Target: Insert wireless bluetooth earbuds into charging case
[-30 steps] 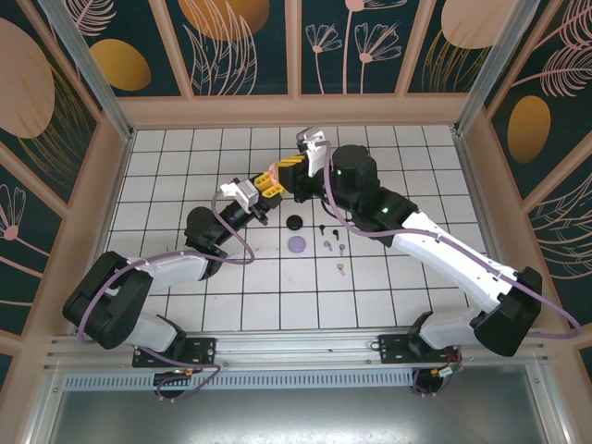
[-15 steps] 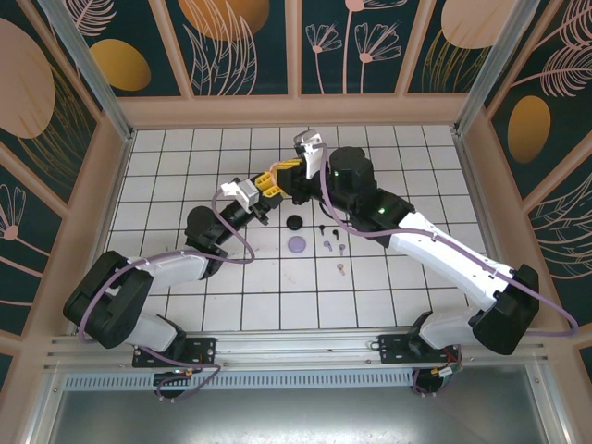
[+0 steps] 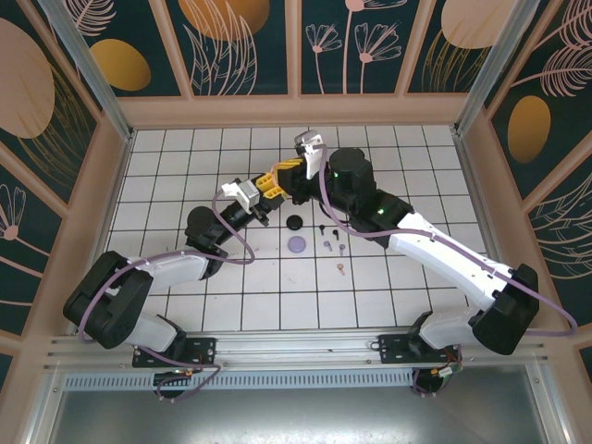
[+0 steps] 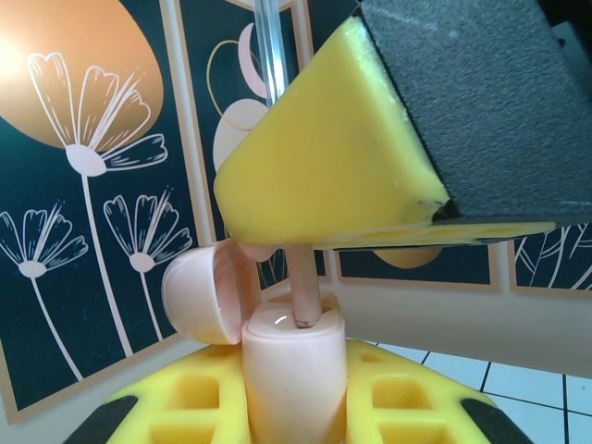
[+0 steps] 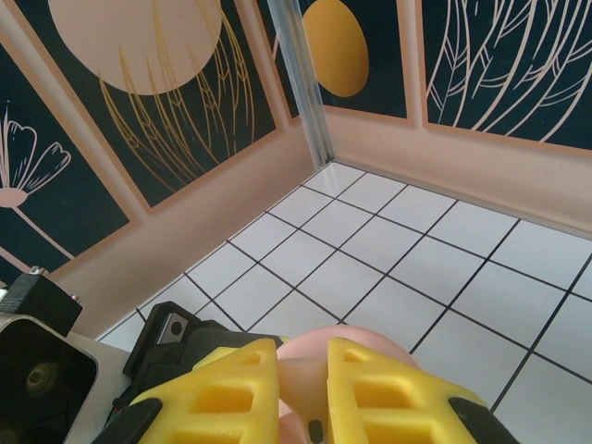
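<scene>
Robot test booth: gridded table, flower-printed wall panels, aluminium frame

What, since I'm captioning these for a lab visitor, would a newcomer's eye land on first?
Over the middle of the white gridded table the two arms meet: the left tool grips an open pale-pink plastic charging case, and the right tool holds a pink stemmed earbud down into it. Just nearer the bases lie a black round case, a lilac disc-shaped case and a few loose tiny earbuds.
</scene>
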{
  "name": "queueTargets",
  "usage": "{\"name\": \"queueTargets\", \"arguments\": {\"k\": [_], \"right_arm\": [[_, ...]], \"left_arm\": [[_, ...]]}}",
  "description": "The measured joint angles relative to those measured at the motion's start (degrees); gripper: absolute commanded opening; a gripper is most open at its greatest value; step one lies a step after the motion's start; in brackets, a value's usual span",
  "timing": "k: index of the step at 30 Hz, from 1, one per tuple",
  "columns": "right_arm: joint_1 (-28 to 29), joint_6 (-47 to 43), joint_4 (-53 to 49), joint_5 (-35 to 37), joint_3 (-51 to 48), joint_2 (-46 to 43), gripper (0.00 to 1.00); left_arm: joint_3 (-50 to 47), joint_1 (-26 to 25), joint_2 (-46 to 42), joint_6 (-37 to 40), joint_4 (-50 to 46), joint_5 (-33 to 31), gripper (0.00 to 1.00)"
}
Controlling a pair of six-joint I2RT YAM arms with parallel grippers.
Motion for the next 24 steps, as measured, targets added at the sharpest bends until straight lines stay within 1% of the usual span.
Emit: {"name": "queueTargets", "arguments": {"k": [6, 13, 15, 16, 18, 21, 24], "right_arm": [[-0.20, -0.04, -0.02, -0.22, -0.81, 0.00, 0.14], [-0.72, -2.99, -0.94, -3.43, -1.40, 0.00, 0.14], [-0.81, -3.41, -0.94, -3.61, -1.40, 0.00, 0.15], [-0.81, -3.45, -0.96, -3.65, -1.40, 0.00, 0.18], [-0.79, -3.43, -1.25, -3.63, -1.40, 0.00, 0.31], [-0.79, -2.73, -2.08, -3.37, -1.16, 0.11, 0.45], [-0.74, -1.42, -4.22, -2.51, 0.37, 0.31, 0.53]], "left_arm": [[0.00, 0.00, 0.00, 0.00, -0.48, -0.04, 0.00], [0.28, -0.07, 0.00, -0.52, -0.72, 0.28, 0.00], [0.42, -0.07, 0.00, -0.85, -0.94, 0.31, 0.00], [0.44, -0.07, 0.00, -0.90, -1.01, 0.31, 0.00], [0.44, -0.07, 0.00, -0.94, -1.25, 0.48, 0.00], [0.44, -0.07, 0.04, -1.11, -1.92, 0.50, 0.00], [0.44, -0.07, 0.13, -1.40, -1.75, 0.24, 0.00]]}}
